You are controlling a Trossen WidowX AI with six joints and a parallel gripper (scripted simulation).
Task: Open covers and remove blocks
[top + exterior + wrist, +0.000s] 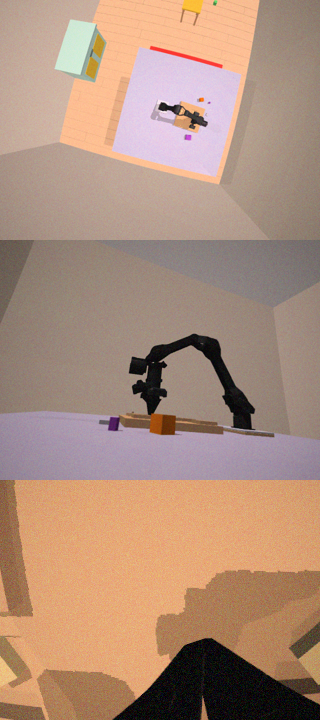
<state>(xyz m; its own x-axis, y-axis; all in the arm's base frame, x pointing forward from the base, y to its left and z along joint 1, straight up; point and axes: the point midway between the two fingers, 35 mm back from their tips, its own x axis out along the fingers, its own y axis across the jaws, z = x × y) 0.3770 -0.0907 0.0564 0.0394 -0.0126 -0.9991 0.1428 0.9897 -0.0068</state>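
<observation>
The board (192,105) (178,426) looks like smooth, matt wood; the arm (190,114) (180,344) looks like dark matt plastic.

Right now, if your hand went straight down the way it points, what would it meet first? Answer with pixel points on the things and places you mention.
Probably the wooden puzzle board (189,107) (196,428) (100,555); the closed hand (151,413) (200,650) points down at it, though the remaining gap is unclear.

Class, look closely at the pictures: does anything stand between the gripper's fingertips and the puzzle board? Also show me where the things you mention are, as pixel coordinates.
Nothing visible stands between them. The shut gripper (150,413) (200,650) points straight down, its tips just above or at the wooden board (184,124) (204,428) (100,545); whether they touch, I cannot tell.
</observation>
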